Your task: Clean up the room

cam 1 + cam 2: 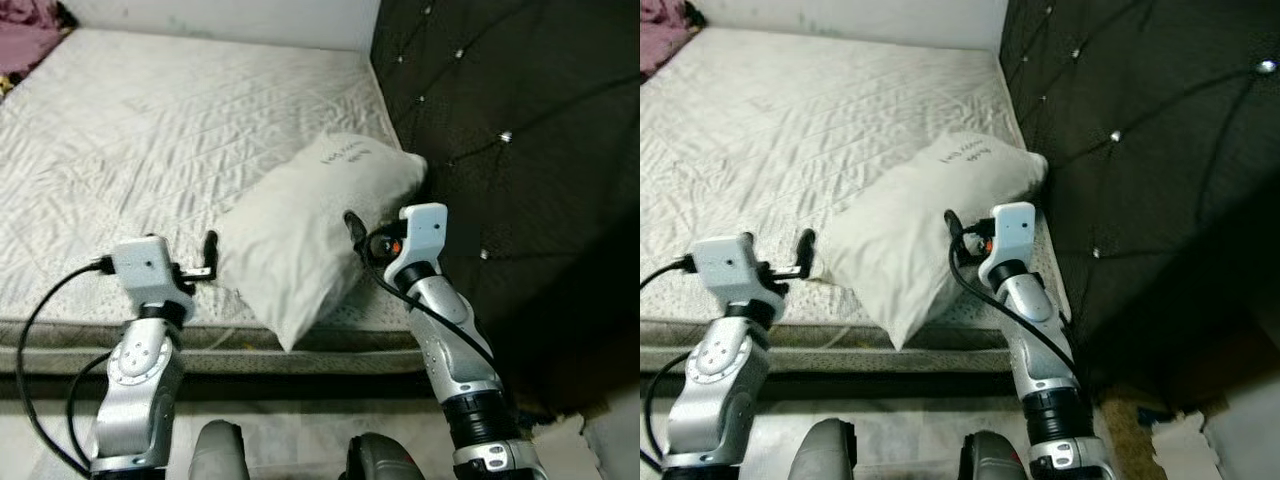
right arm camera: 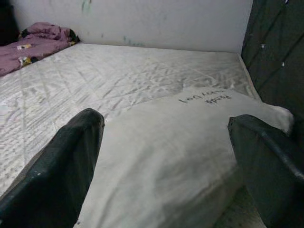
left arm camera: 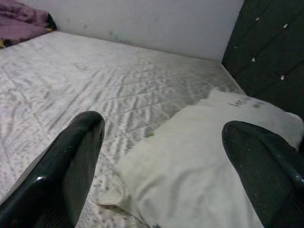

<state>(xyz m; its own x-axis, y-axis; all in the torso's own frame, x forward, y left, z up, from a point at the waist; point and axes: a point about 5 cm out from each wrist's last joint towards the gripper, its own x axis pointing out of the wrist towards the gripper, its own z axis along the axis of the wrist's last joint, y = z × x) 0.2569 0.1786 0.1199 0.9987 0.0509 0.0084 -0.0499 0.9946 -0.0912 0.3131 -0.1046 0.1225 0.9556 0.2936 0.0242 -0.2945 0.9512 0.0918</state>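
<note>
Both end effectors, left (image 1: pixel 208 255) and right (image 1: pixel 356 232), flank the pillow (image 1: pixel 305 230) with fingers apart. It lies near the bed's (image 1: pixel 150 130) headboard-side front corner. Pinching deep into both sides should lift it evenly.

A plump, off-white fabric pillow (image 1: pixel 310 225) lies flat on a bare white quilted mattress (image 1: pixel 150 130), near the mattress's front edge and close to the dark tufted headboard (image 1: pixel 520 150) on the right. It sits at a slant: one corner points toward the front edge, the opposite end reaches up beside the headboard. A short line of dark printed lettering marks the cover near that far end. The cover looks slightly creased and dingy.
</note>
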